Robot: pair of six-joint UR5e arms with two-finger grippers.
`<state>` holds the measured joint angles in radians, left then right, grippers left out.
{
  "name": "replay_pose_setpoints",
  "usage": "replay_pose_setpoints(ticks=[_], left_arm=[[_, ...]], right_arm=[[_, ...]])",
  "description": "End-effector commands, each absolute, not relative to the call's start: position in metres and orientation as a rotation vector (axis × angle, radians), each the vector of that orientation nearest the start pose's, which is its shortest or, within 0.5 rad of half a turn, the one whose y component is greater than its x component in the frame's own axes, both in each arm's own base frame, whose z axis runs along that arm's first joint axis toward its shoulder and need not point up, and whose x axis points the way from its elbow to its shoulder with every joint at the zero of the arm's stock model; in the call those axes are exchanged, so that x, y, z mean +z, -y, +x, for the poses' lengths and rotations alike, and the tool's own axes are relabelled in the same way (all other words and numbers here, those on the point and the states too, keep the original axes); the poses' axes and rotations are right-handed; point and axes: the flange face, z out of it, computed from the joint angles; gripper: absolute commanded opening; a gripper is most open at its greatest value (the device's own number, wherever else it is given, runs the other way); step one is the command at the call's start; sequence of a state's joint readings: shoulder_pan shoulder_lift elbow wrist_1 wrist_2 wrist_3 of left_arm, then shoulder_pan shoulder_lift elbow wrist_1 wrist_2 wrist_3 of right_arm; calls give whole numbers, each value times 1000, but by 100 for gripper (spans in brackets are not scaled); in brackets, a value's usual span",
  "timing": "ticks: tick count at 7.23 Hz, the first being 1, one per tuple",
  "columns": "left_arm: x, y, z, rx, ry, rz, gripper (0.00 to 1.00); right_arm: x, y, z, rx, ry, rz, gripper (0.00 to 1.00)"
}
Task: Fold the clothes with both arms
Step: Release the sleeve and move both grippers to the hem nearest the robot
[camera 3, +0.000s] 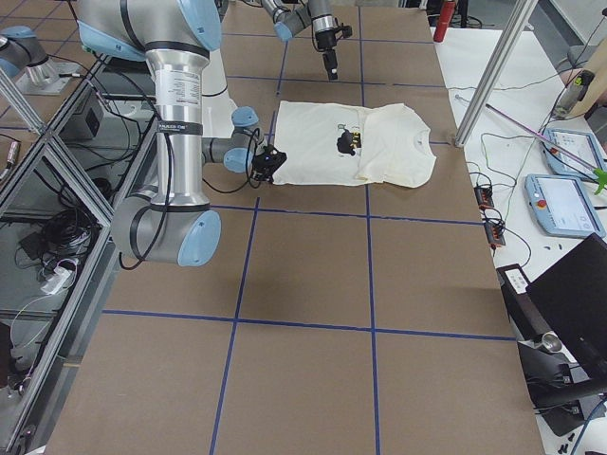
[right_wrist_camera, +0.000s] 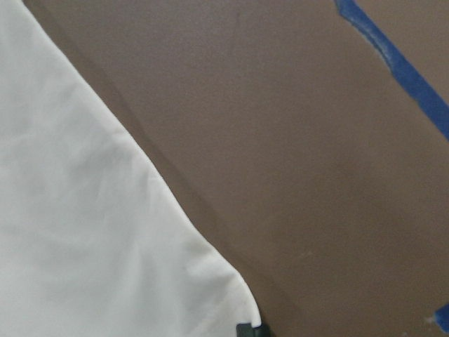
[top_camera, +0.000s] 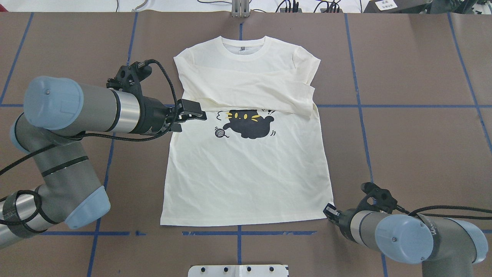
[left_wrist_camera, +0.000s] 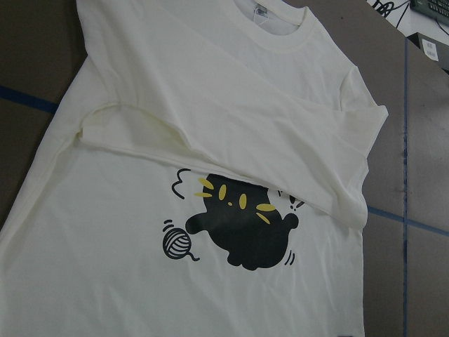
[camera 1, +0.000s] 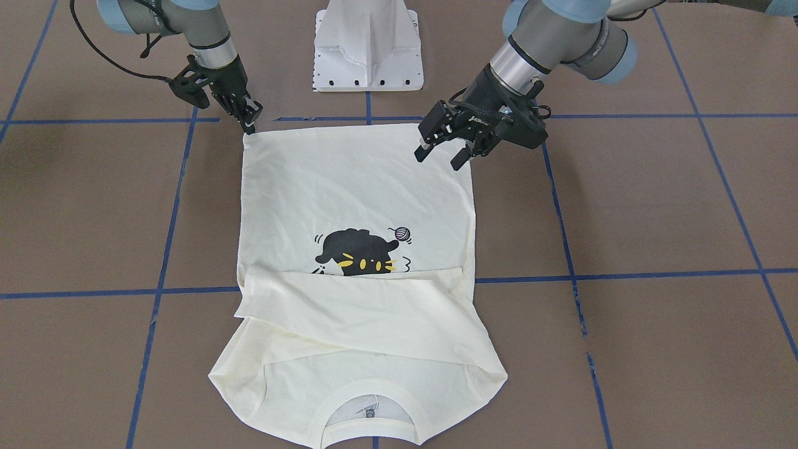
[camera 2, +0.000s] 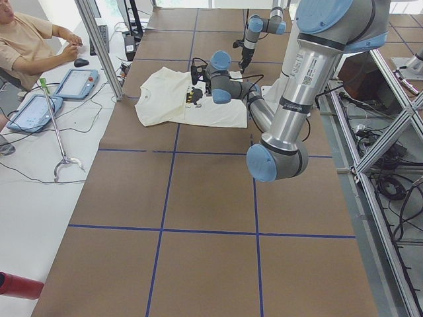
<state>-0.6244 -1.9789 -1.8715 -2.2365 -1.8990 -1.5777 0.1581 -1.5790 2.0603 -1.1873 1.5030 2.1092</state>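
The cream T-shirt (top_camera: 246, 169) lies flat on the brown table, cat print (top_camera: 248, 124) up and collar (top_camera: 243, 49) at the far side. Its sleeves are folded across the chest (camera 1: 361, 312). My left gripper (top_camera: 194, 111) is open and empty, hovering over the shirt's edge near the folded sleeve; it also shows in the front view (camera 1: 442, 156). My right gripper (camera 1: 250, 125) is low at the near hem corner and shut on that corner (right_wrist_camera: 231, 302); it also shows in the overhead view (top_camera: 329, 212). The left wrist view shows the print (left_wrist_camera: 242, 228) and the folded sleeves.
The white pedestal base (camera 1: 368, 50) stands at the near edge between the arms. Blue tape lines (top_camera: 403, 105) grid the table. In the left side view an operator (camera 2: 26, 46) sits at a side bench with tablets (camera 2: 33, 111) and a metal post (camera 2: 99, 46).
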Motion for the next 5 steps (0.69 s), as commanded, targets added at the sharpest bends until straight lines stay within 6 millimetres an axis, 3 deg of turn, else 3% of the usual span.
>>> replay_pose_setpoints(ticks=[1,3,4,5], left_arm=[[214,416,404,-309,-1396,147,88],[220,398,419,-379,-1310,35,91],[225,365,447,-339,-1223,-28,92],[231,335,463,-339,-1136,-42,100]], right_arm=[[385,215,-450,683,900,-105,0],[370,214,-441,682,929,-110,0],[369,214,-438,681,932,-111,0],[369,214,-437,679,932,-111,0]])
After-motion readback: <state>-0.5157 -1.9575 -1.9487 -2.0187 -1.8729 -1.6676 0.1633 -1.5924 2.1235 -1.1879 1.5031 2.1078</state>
